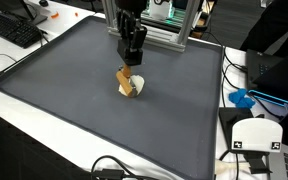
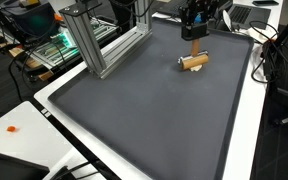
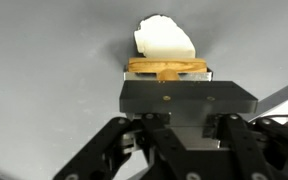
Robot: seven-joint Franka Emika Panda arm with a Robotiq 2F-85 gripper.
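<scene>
My gripper (image 1: 132,62) hangs over the far middle of a dark grey mat (image 1: 74,100), pointing down. It is shut on a tan wooden piece (image 1: 125,82) whose lower end reaches the mat. In the wrist view the wooden piece (image 3: 169,68) lies crosswise just beyond the black fingers of the gripper (image 3: 170,78). A small white lump (image 3: 164,40) sits on the mat right behind the wood and touches it; it also shows as the white lump (image 1: 137,86). From the other side, the wooden piece (image 2: 192,62) hangs below the gripper (image 2: 194,36) and partly hides the lump.
The mat (image 2: 154,110) covers most of a white table. An aluminium frame (image 2: 104,45) stands along one edge of the mat. A keyboard (image 1: 12,30), cables and a blue object (image 1: 242,98) lie beyond the mat's edges. A white device (image 1: 254,135) sits at one corner.
</scene>
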